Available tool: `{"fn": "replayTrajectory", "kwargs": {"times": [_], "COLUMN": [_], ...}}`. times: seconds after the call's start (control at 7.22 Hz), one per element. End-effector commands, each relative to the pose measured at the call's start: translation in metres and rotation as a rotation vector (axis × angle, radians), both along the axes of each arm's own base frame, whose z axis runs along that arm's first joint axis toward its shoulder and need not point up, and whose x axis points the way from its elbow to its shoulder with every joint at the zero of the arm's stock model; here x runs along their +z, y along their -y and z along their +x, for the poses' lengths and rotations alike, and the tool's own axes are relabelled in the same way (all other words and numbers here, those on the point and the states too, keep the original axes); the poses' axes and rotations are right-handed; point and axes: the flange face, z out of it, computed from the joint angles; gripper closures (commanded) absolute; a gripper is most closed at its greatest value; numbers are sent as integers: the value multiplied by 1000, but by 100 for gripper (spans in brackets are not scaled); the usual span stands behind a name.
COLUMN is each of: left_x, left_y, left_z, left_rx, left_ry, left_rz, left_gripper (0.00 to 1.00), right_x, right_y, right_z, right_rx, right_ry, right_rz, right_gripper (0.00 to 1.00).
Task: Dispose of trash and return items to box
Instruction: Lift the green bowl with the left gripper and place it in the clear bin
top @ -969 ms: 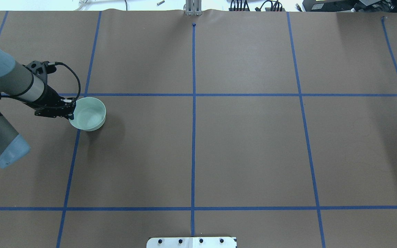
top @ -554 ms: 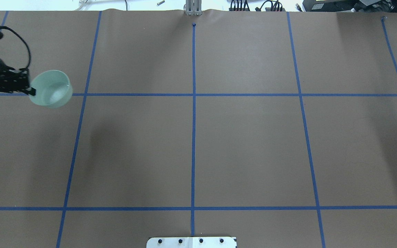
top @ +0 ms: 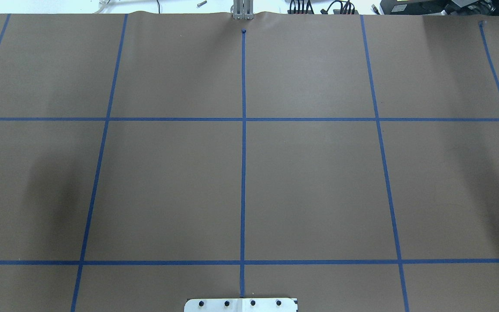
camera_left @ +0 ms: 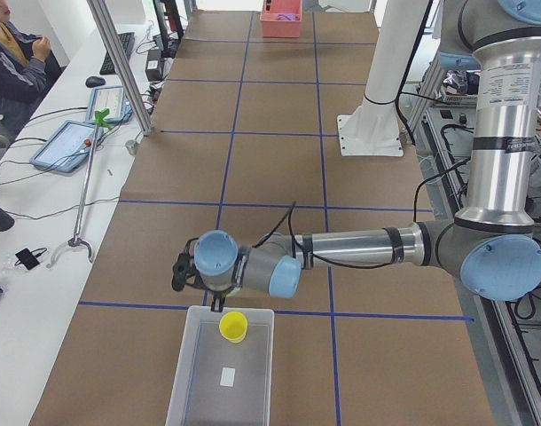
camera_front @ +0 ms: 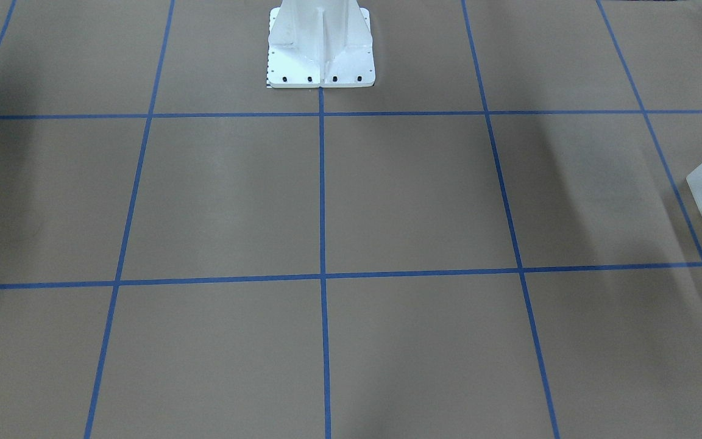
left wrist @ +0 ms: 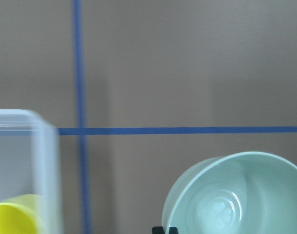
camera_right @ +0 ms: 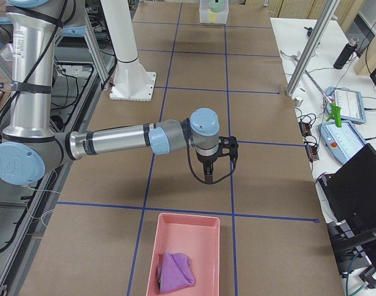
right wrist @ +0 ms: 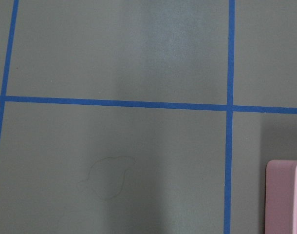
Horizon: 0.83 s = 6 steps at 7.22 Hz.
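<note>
my left pincer (left wrist: 164,229) pinches the mint-green bowl (left wrist: 236,195) at its rim, and the bowl hangs tilted in the air, with its opening turned toward the wrist camera. it is at one end of the frosted box (camera_left: 199,373). in the front-facing view the bowl shows over this end, but i cannot tell if it is above the walls or already between them. the yellow cup (camera_left: 233,326) is inside the box, near the same end. the box sits on the brown surface (top: 310,182) at my left side. my right pincer (camera_right: 208,177) hangs over the surface, near a pink tray (camera_right: 194,234) with a purple cloth (camera_right: 175,271) in it. if it is spread or pressed together, i cannot tell.
</note>
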Motion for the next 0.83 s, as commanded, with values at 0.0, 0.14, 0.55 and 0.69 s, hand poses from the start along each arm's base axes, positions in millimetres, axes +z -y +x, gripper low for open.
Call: {"fn": "replayTrajectory", "kwargs": {"times": [0.0,0.14,0.55,0.69], "left_x": [92,105,130,137], "left_y": [-34,-43,-14,4], "left_z": [-47,-58,-82,-86], "left_rx": [32,12,-32,-78], "left_ry": [11,5,97,91], "left_rz": [-23,-43,-150,-217], "left_gripper": [100,100,100,100], "right_x": [-1,1,3,5], "right_y": [1,1,2,1], "right_z": [-5,-6,-7,-7], "right_rx": [-9,-9,-12,-13], "right_ry": [-1,-5,-7,-4], "right_rz": [0,-3,-7,-10], "right_gripper": [0,0,0,0]}}
